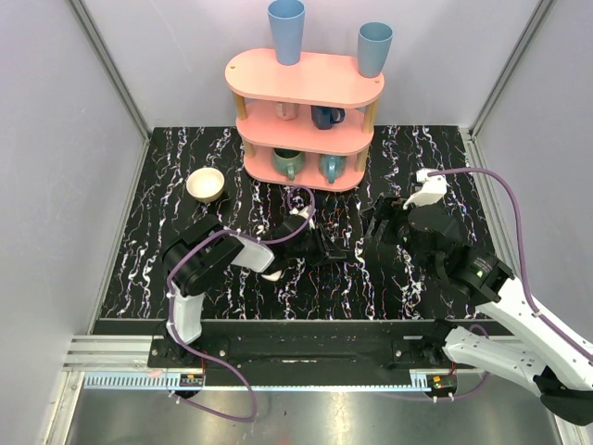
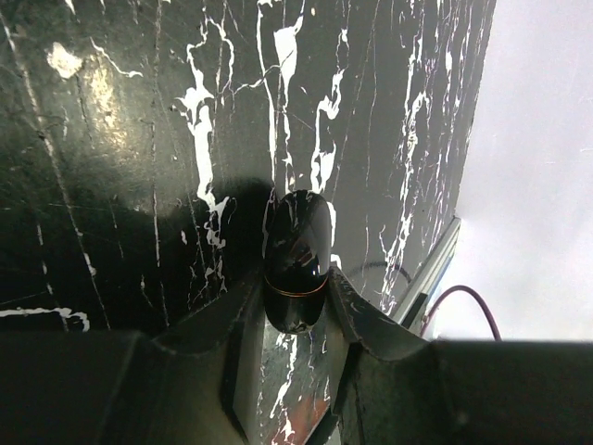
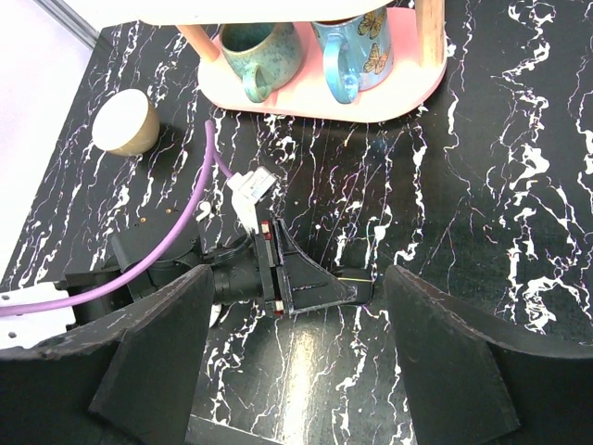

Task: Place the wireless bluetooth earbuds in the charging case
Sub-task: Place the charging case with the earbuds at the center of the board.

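Top external view puts the charging case [image 1: 271, 275], as best I can make out, as a small dark thing in the left gripper, with nothing visibly seated in it. The left gripper [image 2: 296, 292] has its jaws closed on a dark glossy oval piece [image 2: 298, 241], likely the charging case, low over the worktop. The right gripper [image 3: 298, 278] hovers above with jaws spread wide, holding nothing. I judge insertion not yet begun; I can't spot an earbud.

Two blue tumblers [image 1: 286, 31], four mugs [image 1: 324, 116] — probably — one bowl [image 1: 206, 184], one shelf [image 1: 306, 79].
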